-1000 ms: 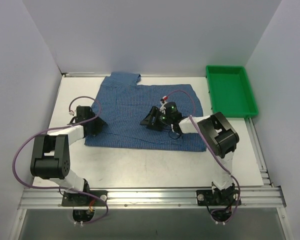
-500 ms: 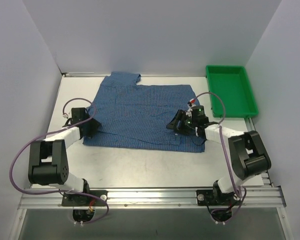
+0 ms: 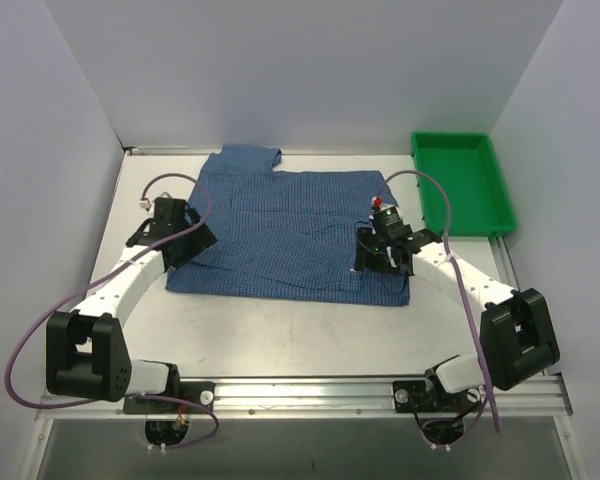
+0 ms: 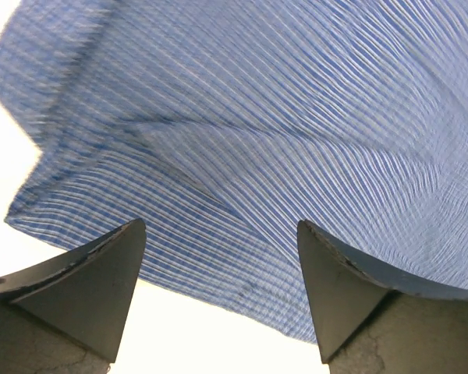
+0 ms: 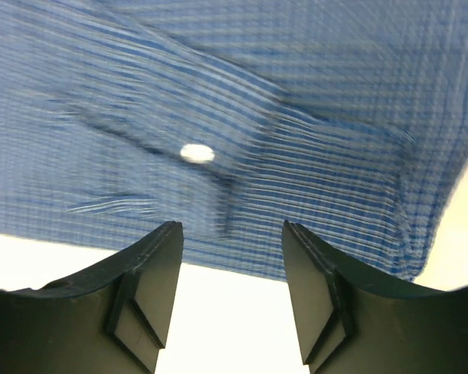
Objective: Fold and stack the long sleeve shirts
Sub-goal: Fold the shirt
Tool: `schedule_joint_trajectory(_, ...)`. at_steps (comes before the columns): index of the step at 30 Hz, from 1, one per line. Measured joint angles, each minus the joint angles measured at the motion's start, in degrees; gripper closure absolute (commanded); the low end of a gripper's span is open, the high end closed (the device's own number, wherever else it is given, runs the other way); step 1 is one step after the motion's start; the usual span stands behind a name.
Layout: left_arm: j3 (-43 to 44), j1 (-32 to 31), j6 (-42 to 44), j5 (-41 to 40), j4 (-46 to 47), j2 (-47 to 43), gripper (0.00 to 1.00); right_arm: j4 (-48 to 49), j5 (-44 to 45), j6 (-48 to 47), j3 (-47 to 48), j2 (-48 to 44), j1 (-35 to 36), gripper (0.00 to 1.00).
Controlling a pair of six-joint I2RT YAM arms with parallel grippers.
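Shirt [image 3: 290,225] lies spread mid-worktop [image 3: 310,330] in the top view, left tool [image 3: 185,245] at its left edge, right tool [image 3: 378,258] at its right hem. Left wrist: tool wide open, nothing held, cloth below. Right wrist: tool fingers apart, empty, white button [image 5: 196,153] just beyond.

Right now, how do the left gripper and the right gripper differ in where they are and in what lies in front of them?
The left gripper hangs at the left edge of the shirt; the right gripper hangs over its right side, close to the near edge. The left gripper faces plain creased cloth; the right gripper faces a white button. Both are open and hold nothing.
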Motion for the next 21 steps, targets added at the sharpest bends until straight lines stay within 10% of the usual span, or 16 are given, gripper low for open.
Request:
schedule_joint_trajectory(7, 11.8, -12.8, 5.9, -5.4, -5.3, 9.3, 0.11, -3.6, 4.6, -1.6, 12.5, 6.1, 8.3, 0.57)
schedule_joint_trajectory(21, 10.3, -14.4, 8.0, -4.6, -8.2, 22.8, 0.12, -5.0, 4.3, -1.1, 11.9, 19.9, 13.7, 0.57)
